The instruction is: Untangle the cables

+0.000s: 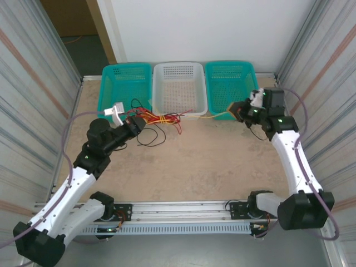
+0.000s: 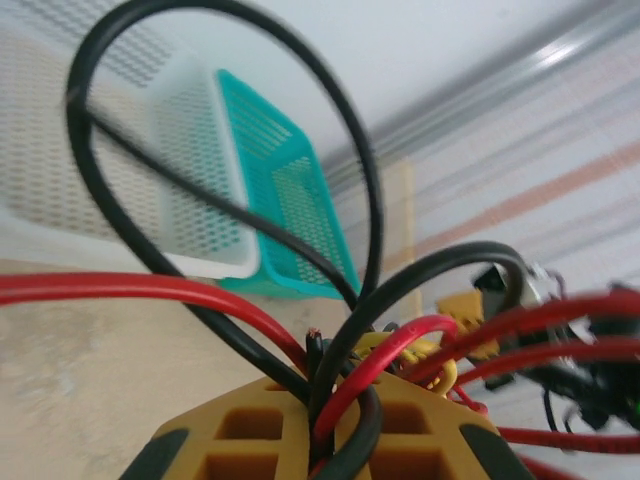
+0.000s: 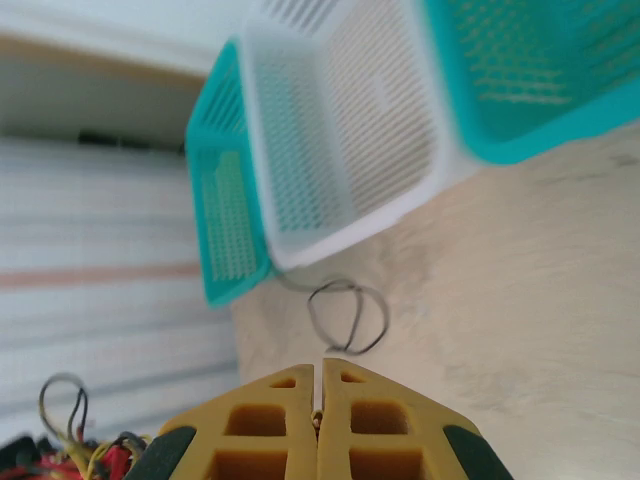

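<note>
The cables (image 1: 157,119) are a knot of thin red, black and pale yellow wires held up above the table in front of the baskets. My left gripper (image 1: 135,125) is shut on the knot's left side. Up close, its yellow fingers (image 2: 250,430) pinch black and red cables (image 2: 340,370), and black loops rise above them. One pale yellow cable (image 1: 214,115) stretches taut from the knot rightward to my right gripper (image 1: 239,113). That gripper (image 3: 320,378) is shut, with the thin yellow strand caught between its pads. A black loop (image 3: 347,318) lies ahead of it.
Three baskets stand in a row at the back: a teal one (image 1: 127,71), a white one (image 1: 161,89) and another teal one (image 1: 229,68). Corrugated walls (image 1: 33,83) close both sides. A rail (image 1: 178,208) runs along the near edge.
</note>
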{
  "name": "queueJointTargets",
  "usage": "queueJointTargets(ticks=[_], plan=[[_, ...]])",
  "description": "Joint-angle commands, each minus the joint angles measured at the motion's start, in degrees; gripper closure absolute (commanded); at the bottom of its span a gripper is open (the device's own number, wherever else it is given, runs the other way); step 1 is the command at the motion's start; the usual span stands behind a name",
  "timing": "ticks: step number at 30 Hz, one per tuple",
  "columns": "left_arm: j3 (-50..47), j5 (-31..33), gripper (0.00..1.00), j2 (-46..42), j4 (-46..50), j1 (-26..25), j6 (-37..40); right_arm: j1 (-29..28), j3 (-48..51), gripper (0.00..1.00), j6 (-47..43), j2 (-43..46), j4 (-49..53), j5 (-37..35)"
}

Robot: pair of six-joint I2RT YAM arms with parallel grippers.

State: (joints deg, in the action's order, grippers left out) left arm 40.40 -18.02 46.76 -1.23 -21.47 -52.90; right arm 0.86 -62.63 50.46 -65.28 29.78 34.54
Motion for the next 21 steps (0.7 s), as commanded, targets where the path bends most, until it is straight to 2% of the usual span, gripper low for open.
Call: queueJointTargets(ticks=[1, 5, 9, 14, 18, 21], plan=[[-0.3, 4.6, 1.00, -1.5, 8.6, 4.3, -2.0, 11.1, -0.8, 1.00, -0.3, 5.9, 0.9, -3.3], [-0.6, 7.4, 1.00, -0.5, 13.5, 4.3, -0.7, 21.8, -4.0, 1.00, -0.8, 8.3, 4.4, 2.6], [-1.1, 9.1, 1.00, 0.3, 18.9, 4.2, 0.6, 28.6, -9.2, 1.00, -1.1, 9.9, 6.3, 5.9], [-2.0, 11.6, 1.00, 3.5, 26.3, 4.3, -0.1, 31.4, -16.4, 1.00, -0.8, 7.8, 7.3, 5.8], [-3.1, 9.7, 1.00, 8.1, 24.4, 3.3, -1.3, 31.7, -22.5, 1.00, -1.5, 5.7, 8.1, 5.3], [-4.5, 8.1, 1.00, 10.0, 18.4, 2.5, -2.5, 31.4, -28.2, 1.00, -4.5, 4.4, 12.6, 3.4]])
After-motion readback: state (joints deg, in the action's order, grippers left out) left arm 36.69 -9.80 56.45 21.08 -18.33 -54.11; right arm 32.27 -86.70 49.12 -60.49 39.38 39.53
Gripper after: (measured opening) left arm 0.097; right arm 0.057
